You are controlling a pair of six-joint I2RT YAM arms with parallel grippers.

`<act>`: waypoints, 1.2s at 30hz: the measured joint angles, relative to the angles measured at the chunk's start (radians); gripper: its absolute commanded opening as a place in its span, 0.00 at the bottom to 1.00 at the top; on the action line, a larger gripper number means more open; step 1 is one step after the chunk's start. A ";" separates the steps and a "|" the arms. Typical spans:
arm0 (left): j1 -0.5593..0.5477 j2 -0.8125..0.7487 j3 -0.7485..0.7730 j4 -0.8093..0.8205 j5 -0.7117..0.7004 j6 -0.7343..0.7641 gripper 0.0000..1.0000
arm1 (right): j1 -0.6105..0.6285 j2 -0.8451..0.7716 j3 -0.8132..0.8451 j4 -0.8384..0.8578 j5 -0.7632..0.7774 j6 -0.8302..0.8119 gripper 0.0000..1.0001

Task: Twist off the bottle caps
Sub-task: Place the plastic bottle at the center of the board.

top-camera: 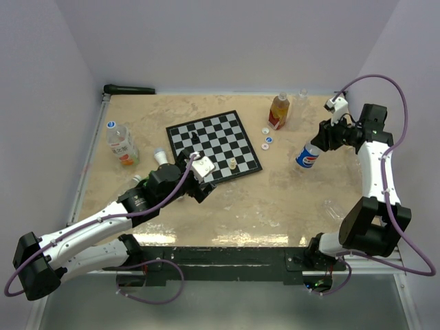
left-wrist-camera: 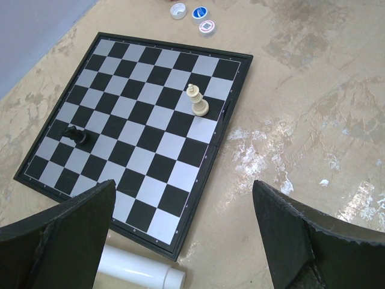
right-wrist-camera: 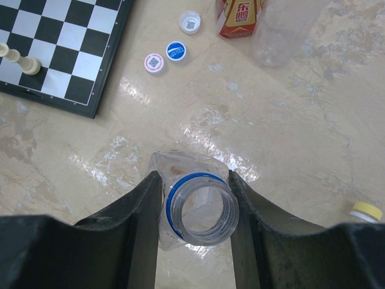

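Right gripper (right-wrist-camera: 196, 191) clamped on uncapped Pepsi bottle (top-camera: 308, 157) neck, toward counter (top-camera: 275, 199) right edge; left gripper (left-wrist-camera: 183, 198) wide, empty, over chessboard (left-wrist-camera: 150, 150) near edge; three bottle caps (right-wrist-camera: 175, 51) loose right of chessboard, toward far edge

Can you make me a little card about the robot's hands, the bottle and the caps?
Left hand: open, holding nothing, over the near edge of the chess board
Right hand: shut on the Pepsi bottle
Pepsi bottle: cap off, neck open
Loose caps: three on the table beside the chess board
Chess pieces: one black piece, one cream piece, on the board
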 measured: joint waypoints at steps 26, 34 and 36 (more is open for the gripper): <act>0.000 0.000 0.000 0.000 0.000 0.000 1.00 | 0.000 0.019 0.026 -0.014 -0.005 -0.008 0.11; 0.000 0.000 0.000 0.000 0.000 0.000 1.00 | 0.000 0.035 0.030 -0.014 -0.004 -0.013 0.11; 0.000 0.000 0.000 0.000 0.000 0.000 1.00 | 0.000 0.038 0.030 -0.014 -0.004 -0.014 0.11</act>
